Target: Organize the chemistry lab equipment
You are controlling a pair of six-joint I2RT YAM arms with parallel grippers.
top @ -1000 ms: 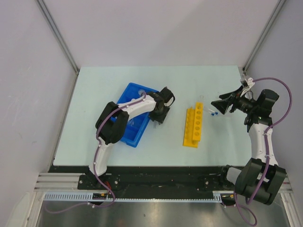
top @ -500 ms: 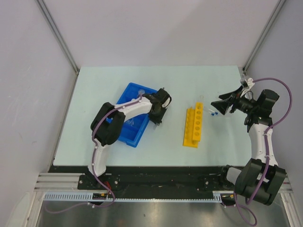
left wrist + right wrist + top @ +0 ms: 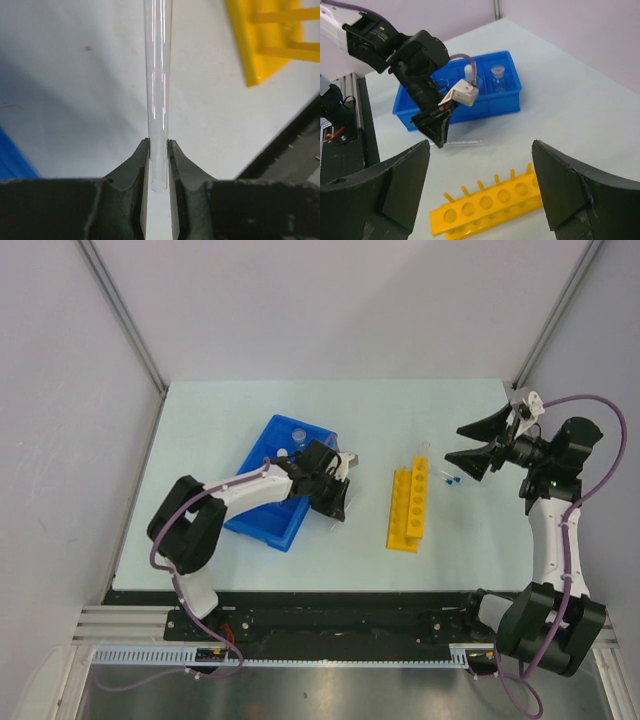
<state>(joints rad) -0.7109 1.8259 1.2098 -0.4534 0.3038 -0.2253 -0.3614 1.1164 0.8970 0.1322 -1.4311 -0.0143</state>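
My left gripper is shut on a thin clear tube; it sits just right of the blue compartmented tray. In the right wrist view the tube sticks out level from the left gripper, low over the table. The yellow holed rack lies to the right, its holes empty in the right wrist view. A small glass flask stands in the tray's far compartment. Two blue-tipped droppers lie right of the rack. My right gripper is open and empty, above the droppers.
Another clear tube lies at the rack's far end. The grey enclosure walls stand behind and at both sides. The black rail runs along the table's near edge. The rack's corner shows at the upper right of the left wrist view.
My left arm has swung its elbow out to the left and the gripper has come a little nearer and higher with the tube. My right gripper has shifted slightly up and to the right.
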